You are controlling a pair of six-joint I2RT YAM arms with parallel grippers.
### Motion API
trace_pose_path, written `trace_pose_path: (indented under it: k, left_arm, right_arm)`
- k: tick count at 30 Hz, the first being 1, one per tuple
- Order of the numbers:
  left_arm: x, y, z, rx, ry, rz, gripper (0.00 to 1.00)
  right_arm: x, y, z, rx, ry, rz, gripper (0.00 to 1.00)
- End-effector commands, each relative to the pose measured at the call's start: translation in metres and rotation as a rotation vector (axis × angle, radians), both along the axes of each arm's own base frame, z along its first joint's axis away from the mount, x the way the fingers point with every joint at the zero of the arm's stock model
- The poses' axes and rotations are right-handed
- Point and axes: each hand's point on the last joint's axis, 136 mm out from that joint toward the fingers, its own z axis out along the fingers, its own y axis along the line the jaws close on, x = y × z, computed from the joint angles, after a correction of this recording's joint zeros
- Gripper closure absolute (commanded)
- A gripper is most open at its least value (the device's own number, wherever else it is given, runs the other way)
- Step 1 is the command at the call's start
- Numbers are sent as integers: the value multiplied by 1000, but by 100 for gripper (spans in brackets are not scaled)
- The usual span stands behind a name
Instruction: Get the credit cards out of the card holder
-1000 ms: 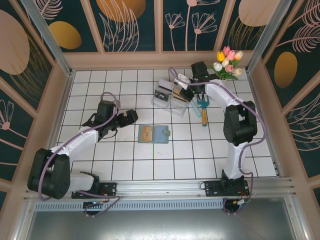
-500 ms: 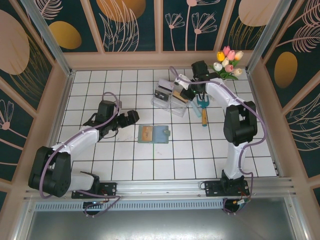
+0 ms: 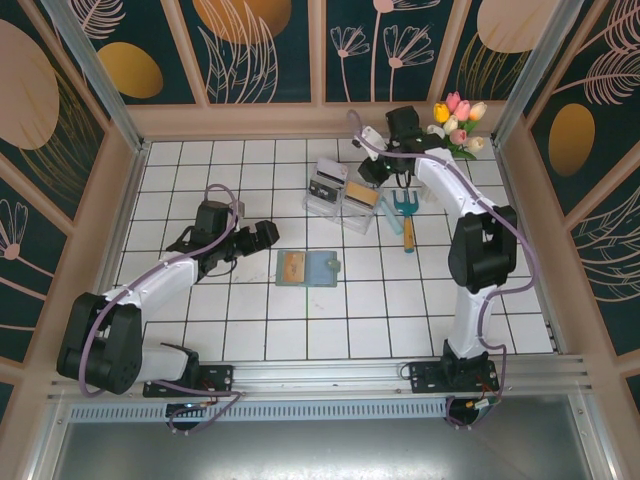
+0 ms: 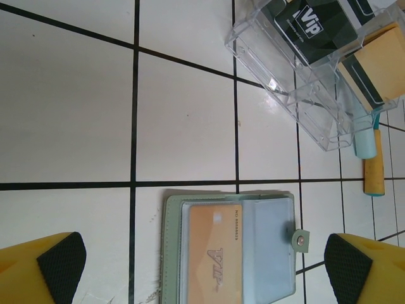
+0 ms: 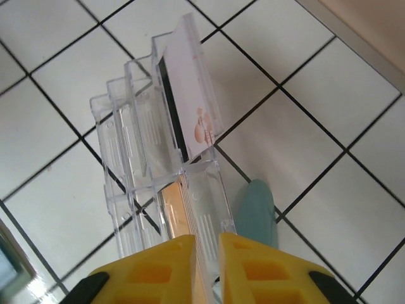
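The grey-green card holder (image 3: pixel 320 269) lies open flat on the tiles at mid-table. A tan-orange credit card (image 3: pixel 293 266) shows in its left sleeve (image 4: pixel 212 253). My left gripper (image 3: pixel 262 233) hovers just left of the card holder (image 4: pixel 269 244), wide open, its pads either side of it with nothing held. My right gripper (image 3: pixel 385 165) hangs over the clear tray (image 3: pixel 330 205), jaws a narrow gap apart, gripping nothing (image 5: pixel 207 253). In the tray (image 5: pixel 126 139) stand a tan card (image 5: pixel 174 202), a white card (image 5: pixel 190 88) and a black VIP card (image 4: pixel 310 31).
An orange-handled teal garden fork (image 3: pixel 405 215) lies right of the tray. A bunch of tulips (image 3: pixel 455 125) sits in the far right corner. Wooden walls ring the tiled floor.
My right gripper has risen a little higher above the tray and its jaws have parted a little. The left arm and the card holder have stayed put.
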Motion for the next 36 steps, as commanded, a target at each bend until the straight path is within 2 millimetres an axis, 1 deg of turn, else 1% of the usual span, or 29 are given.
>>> trace_pose_path:
  k: [1, 4, 6, 10, 12, 15, 18, 21, 23, 26, 29, 31, 36]
  left_arm:
    - [1, -3, 10, -32, -31, -9, 1]
    - [-2, -3, 11, -32, -32, -19, 2]
    - [-6, -7, 15, -48, -33, -47, 2]
    - [-14, -8, 17, -69, -44, -66, 2]
    - [-17, -10, 18, -79, -50, -78, 2]
    - [-22, -12, 15, -87, -32, -99, 2]
    - [-24, -14, 12, -95, -17, -111, 1]
    - [-27, -19, 9, -122, -12, -130, 2]
    - [-27, -21, 11, -143, -29, -134, 1]
    - [-28, -22, 9, -153, -34, -127, 1]
    - [-30, -25, 4, -159, -11, -120, 1]
    - [-32, -26, -3, -158, 13, -112, 1]
    - [-34, -30, -12, -138, 39, -105, 3]
  right_arm:
    - [-13, 10, 31, 159, 43, -203, 81]
    - [-37, 29, 25, 246, 84, -282, 81]
    - [-56, 46, 21, 304, 116, -359, 79]
    - [-97, 83, -1, 392, 265, -428, 78]
    - [-114, 93, -11, 430, 295, -472, 77]
    - [-132, 98, -23, 538, 380, -620, 77]
    - [-151, 111, -32, 580, 461, -637, 76]
    - [-164, 119, -42, 595, 495, -650, 69]
    - [-171, 125, -52, 620, 521, -645, 56]
    - [-179, 135, -56, 670, 541, -624, 49]
    - [-182, 140, -69, 682, 580, -644, 48]
    - [-184, 143, -82, 671, 619, -660, 48]
    - [-186, 154, -104, 640, 690, -684, 57]
